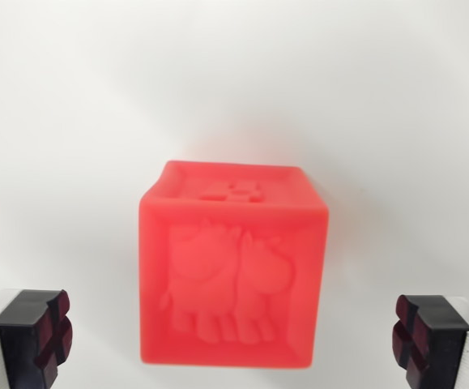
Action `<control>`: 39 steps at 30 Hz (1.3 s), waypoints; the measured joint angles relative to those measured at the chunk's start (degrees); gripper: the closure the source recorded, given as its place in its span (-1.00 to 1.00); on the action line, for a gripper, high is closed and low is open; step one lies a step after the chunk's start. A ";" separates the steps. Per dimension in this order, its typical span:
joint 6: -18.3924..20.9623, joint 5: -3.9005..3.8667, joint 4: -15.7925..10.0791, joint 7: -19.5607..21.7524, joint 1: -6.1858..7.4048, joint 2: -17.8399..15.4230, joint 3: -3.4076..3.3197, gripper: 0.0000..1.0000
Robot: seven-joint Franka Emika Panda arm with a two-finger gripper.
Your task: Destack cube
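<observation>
A red soft cube (pixel 234 267) with embossed animal figures on its near face sits on the white surface (pixel 72 121), in the lower middle of the wrist view. Its top face shows a small raised pattern. No second cube shows beneath or beside it. My gripper (pixel 234 340) is open, with one dark fingertip (pixel 44 332) at the view's lower left and the other at the lower right. The cube lies between the two fingers with a wide gap on each side, touching neither.
The plain white surface fills the rest of the view, except for a small grey area at the top right corner.
</observation>
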State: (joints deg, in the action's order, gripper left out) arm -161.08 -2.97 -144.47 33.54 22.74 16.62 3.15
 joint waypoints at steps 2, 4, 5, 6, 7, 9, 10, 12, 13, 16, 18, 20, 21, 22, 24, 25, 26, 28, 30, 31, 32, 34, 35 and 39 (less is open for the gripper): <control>0.74 0.15 -0.16 -0.10 -0.05 -0.91 0.09 -1.00; 1.75 0.38 -0.39 -0.24 -0.11 -2.16 0.20 -1.00; 2.30 0.51 -0.49 -0.32 -0.14 -2.79 0.25 -1.00; 2.89 0.65 -0.57 -0.41 -0.16 -3.47 0.30 -1.00; 3.18 0.73 -0.60 -0.46 -0.17 -3.79 0.32 -1.00; 4.35 1.03 -0.73 -0.67 -0.17 -5.16 0.39 -1.00; 4.97 1.18 -0.78 -0.78 -0.17 -5.83 0.41 -1.00; 6.23 1.40 -0.88 -0.96 -0.17 -7.21 0.44 -1.00; 6.89 1.52 -0.91 -1.05 -0.17 -7.90 0.45 -1.00; 8.63 1.82 -0.94 -1.26 -0.17 -9.68 0.48 -1.00; 10.00 2.02 -0.94 -1.40 -0.16 -11.11 0.49 -1.00; 11.02 2.19 -0.94 -1.52 -0.15 -12.14 0.49 -1.00; 11.81 2.30 -0.93 -1.60 -0.13 -12.88 0.49 -1.00; 12.57 2.38 -0.90 -1.68 -0.12 -13.60 0.50 -1.00; 14.00 2.54 -0.82 -1.80 -0.09 -14.98 0.50 -1.00; 14.73 2.61 -0.74 -1.87 -0.08 -15.63 0.50 -1.00; 15.42 2.68 -0.65 -1.93 -0.06 -16.25 0.50 -1.00; 16.53 2.77 -0.47 -2.01 -0.04 -17.18 0.50 -1.00; 17.94 2.90 -0.22 -2.09 -0.01 -18.34 0.50 -1.00; 18.66 2.96 -0.07 -2.13 0.00 -18.90 0.50 -1.00; 19.38 3.02 0.09 -2.16 0.01 -19.45 0.50 -1.00; 20.80 3.11 0.46 -2.22 0.02 -20.52 0.50 -1.00; 21.18 3.14 0.55 -2.24 0.03 -20.80 0.50 -1.00; 23.86 3.29 1.29 -2.33 0.03 -22.80 0.49 -1.00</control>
State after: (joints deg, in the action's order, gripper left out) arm -137.22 0.32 -143.18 31.21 22.78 -6.17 3.64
